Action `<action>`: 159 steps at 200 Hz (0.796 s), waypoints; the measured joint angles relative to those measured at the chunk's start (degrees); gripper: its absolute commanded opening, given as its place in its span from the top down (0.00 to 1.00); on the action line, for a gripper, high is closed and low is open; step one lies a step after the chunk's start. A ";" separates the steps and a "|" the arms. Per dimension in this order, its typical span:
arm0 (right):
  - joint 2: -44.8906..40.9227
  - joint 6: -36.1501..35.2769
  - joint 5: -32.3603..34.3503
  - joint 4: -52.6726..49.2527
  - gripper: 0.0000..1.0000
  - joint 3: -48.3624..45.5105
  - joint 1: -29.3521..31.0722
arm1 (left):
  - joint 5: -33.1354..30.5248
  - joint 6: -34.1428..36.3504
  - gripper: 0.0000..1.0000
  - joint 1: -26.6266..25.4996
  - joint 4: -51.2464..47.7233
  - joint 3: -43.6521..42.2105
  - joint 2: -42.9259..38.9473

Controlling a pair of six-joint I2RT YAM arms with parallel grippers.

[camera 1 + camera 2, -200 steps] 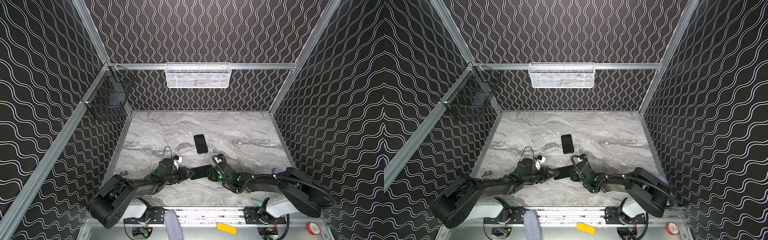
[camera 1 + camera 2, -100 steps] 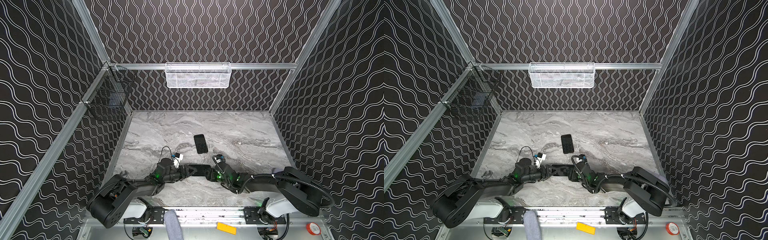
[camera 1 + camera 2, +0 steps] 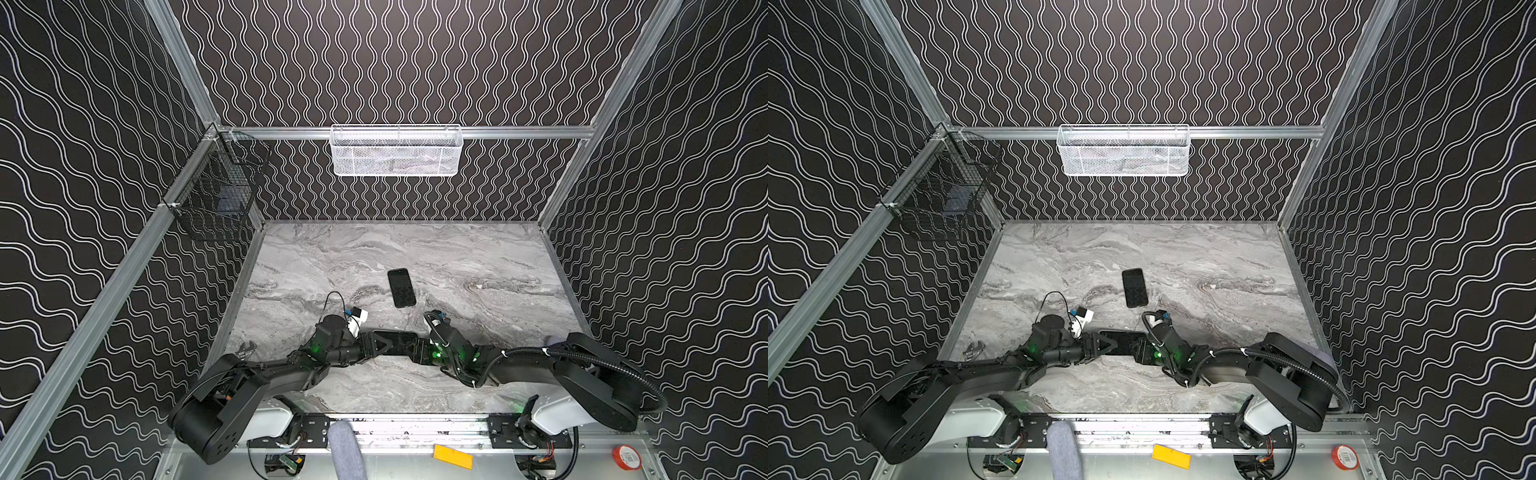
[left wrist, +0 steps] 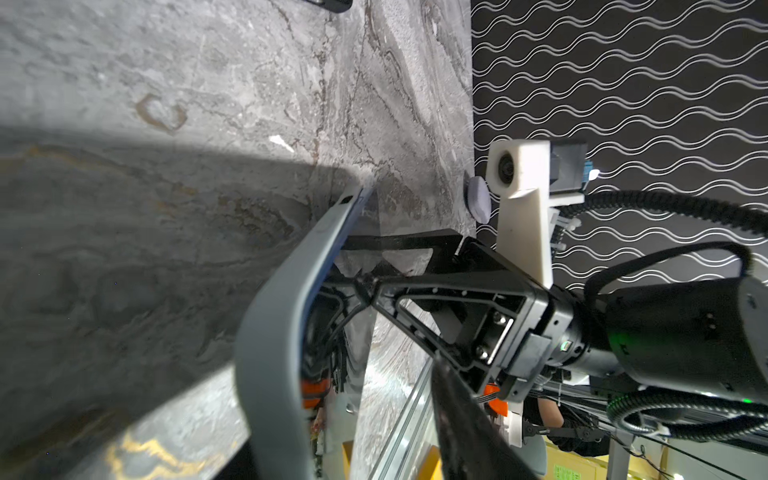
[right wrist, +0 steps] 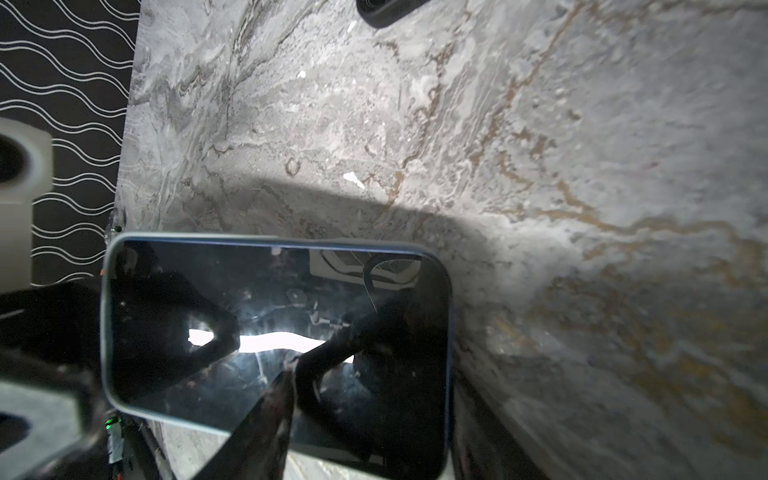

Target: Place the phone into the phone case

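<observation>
A phone (image 3: pixel 395 341) is held low over the front of a marble counter (image 3: pixel 478 257), its long axis running left to right between the arms. The right gripper (image 3: pixel 415 348) has its jaws grasping the right end. The left gripper (image 3: pixel 376 345) meets the other end, and I cannot tell whether it grips. The black phone case (image 3: pixel 401 287) lies flat just behind, lengthwise front to back. The right wrist view shows the glossy screen (image 5: pixel 274 332); the left wrist view shows the phone edge-on.

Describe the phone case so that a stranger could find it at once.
Look at the marble table. Near its middle lies the black phone case. Unlike the glossy phone in the right gripper, it rests flat and untouched.
</observation>
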 measured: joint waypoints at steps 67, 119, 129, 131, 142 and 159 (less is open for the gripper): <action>0.57 -0.04 -1.20 0.79 0.42 0.33 0.00 | -1.62 2.51 0.83 0.09 -7.58 1.18 -1.31; -0.57 1.05 -1.20 0.81 0.39 -0.11 0.00 | -0.76 2.54 0.96 0.20 -6.73 1.27 -2.01; -2.32 1.07 -1.81 -0.76 0.37 -0.52 0.09 | -0.70 2.82 0.97 0.20 -6.84 1.31 -2.43; -2.67 1.05 -1.84 -1.38 0.37 -0.59 0.11 | -0.68 2.89 0.98 0.20 -6.93 1.36 -2.51; -5.62 0.59 -1.81 -5.66 0.35 -0.61 0.11 | -0.07 2.95 1.00 0.20 -6.84 1.70 -3.10; -12.37 0.09 -1.53 -13.94 0.33 -0.70 -0.63 | 0.66 3.15 1.00 0.35 -6.78 2.49 -4.17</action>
